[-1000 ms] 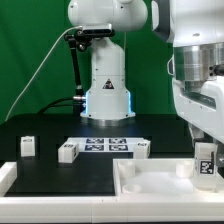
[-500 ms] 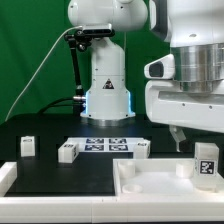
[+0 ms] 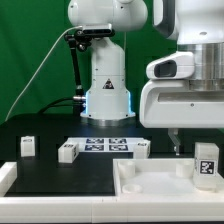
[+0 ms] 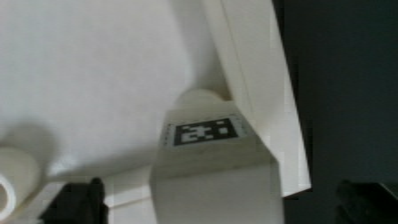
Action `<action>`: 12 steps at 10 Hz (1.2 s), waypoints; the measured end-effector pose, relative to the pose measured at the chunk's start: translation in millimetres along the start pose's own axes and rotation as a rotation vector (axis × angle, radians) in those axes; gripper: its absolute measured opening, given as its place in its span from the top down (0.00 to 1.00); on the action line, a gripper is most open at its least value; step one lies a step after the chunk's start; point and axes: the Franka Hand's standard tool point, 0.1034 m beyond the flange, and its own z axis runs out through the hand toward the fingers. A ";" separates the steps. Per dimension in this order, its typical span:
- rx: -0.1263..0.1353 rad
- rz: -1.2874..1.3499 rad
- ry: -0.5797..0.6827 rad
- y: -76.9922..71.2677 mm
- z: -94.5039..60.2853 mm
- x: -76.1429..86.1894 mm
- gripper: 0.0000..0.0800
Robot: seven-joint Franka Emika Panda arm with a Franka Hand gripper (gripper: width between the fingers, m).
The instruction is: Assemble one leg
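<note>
A white leg [image 3: 205,160] with a black-and-white tag stands upright at the near corner of the large white panel [image 3: 150,182], at the exterior view's right. My gripper [image 3: 197,146] hangs just above it, and one finger [image 3: 176,143] shows beside the leg. In the wrist view the leg [image 4: 214,185] with its tag lies between my two dark fingertips [image 4: 82,200]. My gripper [image 4: 231,205] is open, with gaps on both sides of the leg. Three more legs lie on the table, two [image 3: 28,146] [image 3: 67,152] at the exterior view's left and one [image 3: 141,148] near the middle.
The marker board [image 3: 105,145] lies on the black table behind the panel, between the loose legs. The arm's white base [image 3: 107,85] stands at the back centre. The panel's raised rim [image 4: 249,60] runs beside the leg in the wrist view.
My hand has swung from the exterior view's right edge to sit broadside above the leg. The leg and the other parts have not moved.
</note>
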 end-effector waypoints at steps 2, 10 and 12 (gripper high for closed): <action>0.000 -0.185 -0.004 -0.1 -0.9 5.3 0.19; 0.018 -0.034 -0.004 2.1 0.0 6.4 0.64; 0.019 0.251 0.008 3.4 0.3 5.7 0.64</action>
